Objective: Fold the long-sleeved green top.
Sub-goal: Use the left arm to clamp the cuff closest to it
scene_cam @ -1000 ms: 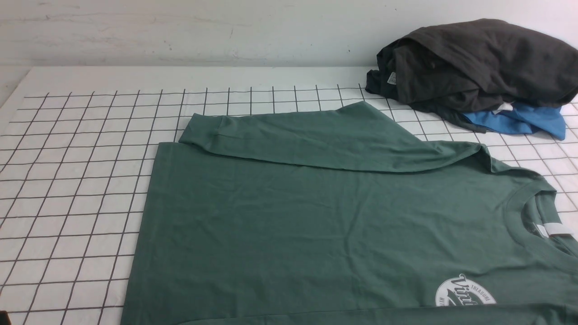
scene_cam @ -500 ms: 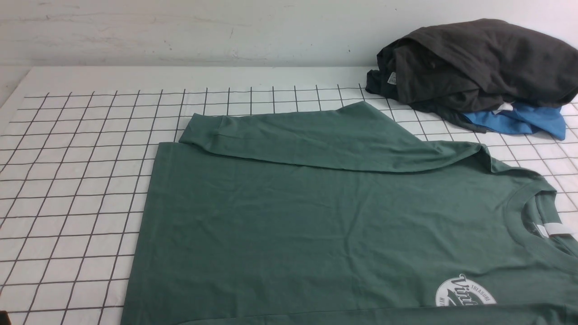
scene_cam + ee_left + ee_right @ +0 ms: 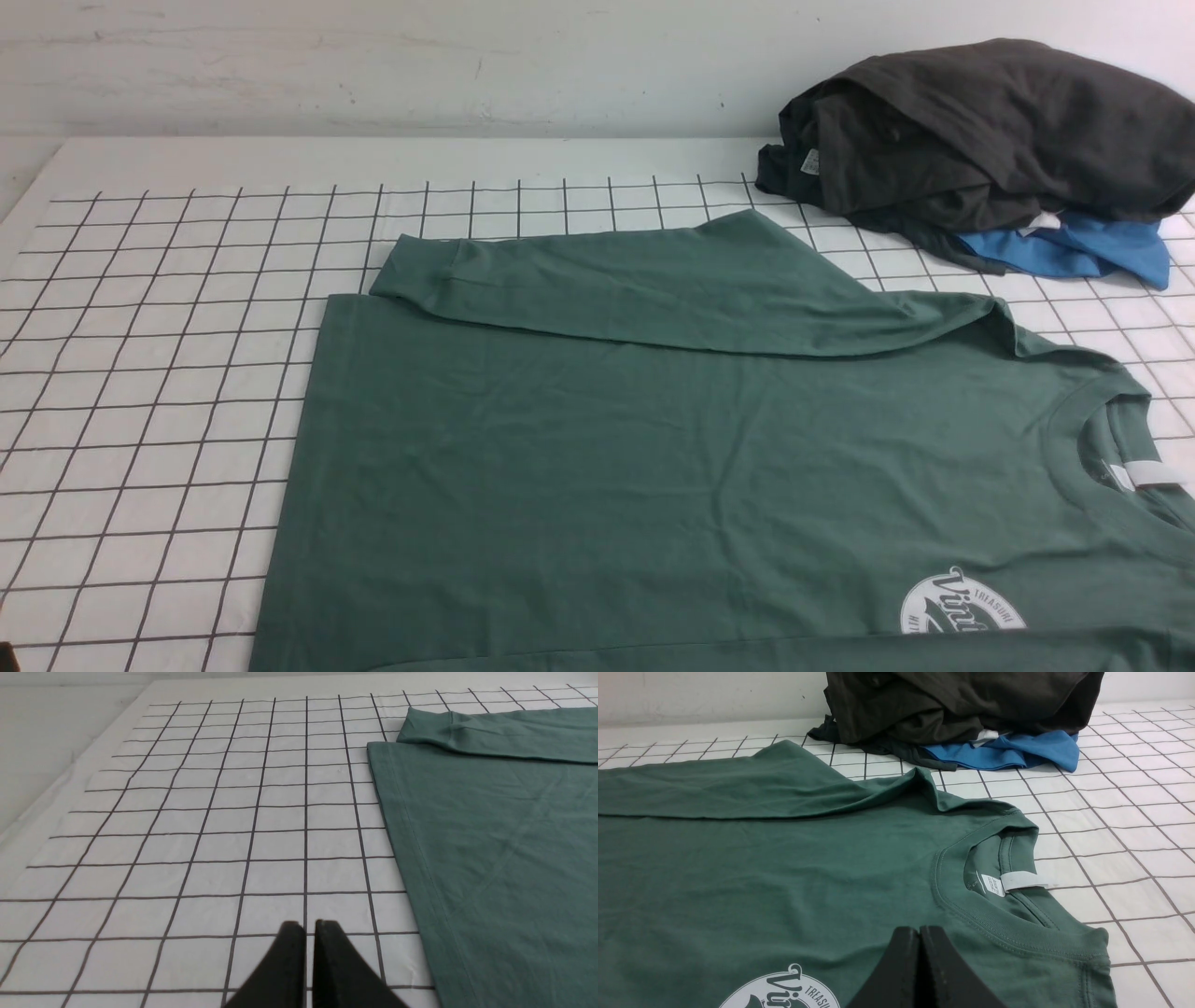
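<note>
Green top (image 3: 607, 467) lies flat from the middle of the tabletop (image 3: 168, 373) to its near right edge, far sleeve (image 3: 653, 285) already folded across. Nothing has moved lately: left gripper (image 3: 309, 926) and right gripper (image 3: 919, 931) hover closed and empty, so the next fold awaits.

One green top (image 3: 653, 467), two end effectors (image 3: 306, 927) (image 3: 920, 933)
</note>
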`<state>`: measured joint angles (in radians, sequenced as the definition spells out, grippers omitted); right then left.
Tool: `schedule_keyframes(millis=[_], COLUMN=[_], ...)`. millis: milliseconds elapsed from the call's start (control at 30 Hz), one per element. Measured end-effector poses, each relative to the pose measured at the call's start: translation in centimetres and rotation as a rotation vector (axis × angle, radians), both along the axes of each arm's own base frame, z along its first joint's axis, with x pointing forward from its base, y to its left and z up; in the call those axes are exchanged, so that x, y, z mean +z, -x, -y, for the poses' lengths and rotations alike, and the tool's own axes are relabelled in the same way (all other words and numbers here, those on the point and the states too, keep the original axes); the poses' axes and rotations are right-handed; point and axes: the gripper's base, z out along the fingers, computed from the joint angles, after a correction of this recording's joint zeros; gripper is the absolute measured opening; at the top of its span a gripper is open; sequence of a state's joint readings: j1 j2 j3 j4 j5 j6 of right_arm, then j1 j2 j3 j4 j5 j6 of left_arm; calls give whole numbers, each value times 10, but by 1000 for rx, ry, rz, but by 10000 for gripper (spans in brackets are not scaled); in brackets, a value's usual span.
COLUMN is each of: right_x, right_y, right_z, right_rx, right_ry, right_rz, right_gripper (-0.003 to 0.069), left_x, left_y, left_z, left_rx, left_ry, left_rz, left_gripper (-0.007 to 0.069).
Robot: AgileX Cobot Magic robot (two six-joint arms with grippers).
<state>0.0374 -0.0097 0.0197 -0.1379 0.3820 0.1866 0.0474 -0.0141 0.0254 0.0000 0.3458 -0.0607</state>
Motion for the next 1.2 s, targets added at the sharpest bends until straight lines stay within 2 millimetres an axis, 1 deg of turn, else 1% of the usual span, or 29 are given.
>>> schedule_keyframes(millis=[100,133,167,233,267,300,367,400,433,467,533,600,700,767,800,833,867,900,933,1033,1100,1133,1200], right_x=[0,0,0,0,0,0,0,0,1,1,1,2,2,2,2,2,1,2,2,6,16,28,49], right_y=[0,0,0,0,0,0,0,0,0,0,0,1,1,1,1,0,0,0,0,0,1,2,2], right_z=[0,0,-1,-2,-3,-5,-7,-10,-10,-13,-16,-17,-17,-17,-17,-16,-16,-16,-15,-14,-14,-13,-12], right_rx=[-4,-6,-11,-16,-19,-26,-39,-45,-47,-57,-65,-68,-69,-70,-70,-67,-67,-65,-57,-30,-2,21,39], right_ry=[-24,-44,-92,-184,-232,-362,-577,-718,-768,-939,-1133,-1241,-1254,-1225,-1207,-1176,-1168,-1145,-1102,-977,-868,-782,-645], right_rz=[0,1,1,1,-1,-5,-15,-23,-27,-43,-62,-76,-77,-74,-71,-66,-66,-60,-46,-17,20,60,87], right_gripper=[-15,-15,-15,-15,-15,-15,-15,-15,-15,-15,-15,-15,-15,-15,-15,-15,-15,-15,-15,-15,-15,-15,-15], left_x=[0,0,1,2,3,5,6,7,7,8,8,8,10,12,15,24,26,35,54,86,101,111,123], left_y=[0,0,0,-1,-1,-1,-1,-1,-1,-1,-1,-1,-1,-1,0,1,1,3,7,15,14,10,2], left_z=[2,4,6,10,11,14,17,18,18,19,19,20,21,22,22,23,23,23,25,31,34,35,35], left_rx=[9,13,20,30,34,39,41,40,40,40,41,39,32,13,-3,-35,-41,-68,-129,-236,-284,-304,-326], left_ry=[111,192,330,537,615,780,936,984,985,1020,1049,1079,1119,1097,1068,1009,997,942,818,596,468,398,279], left_rz=[6,10,16,21,22,22,21,21,21,20,18,20,21,27,36,60,66,93,143,160,92,33,-105], left_gripper=[15,15,15,15,15,15,15,15,15,15,15,15,15,15,15,15,15,15,15,15,15,15,15])
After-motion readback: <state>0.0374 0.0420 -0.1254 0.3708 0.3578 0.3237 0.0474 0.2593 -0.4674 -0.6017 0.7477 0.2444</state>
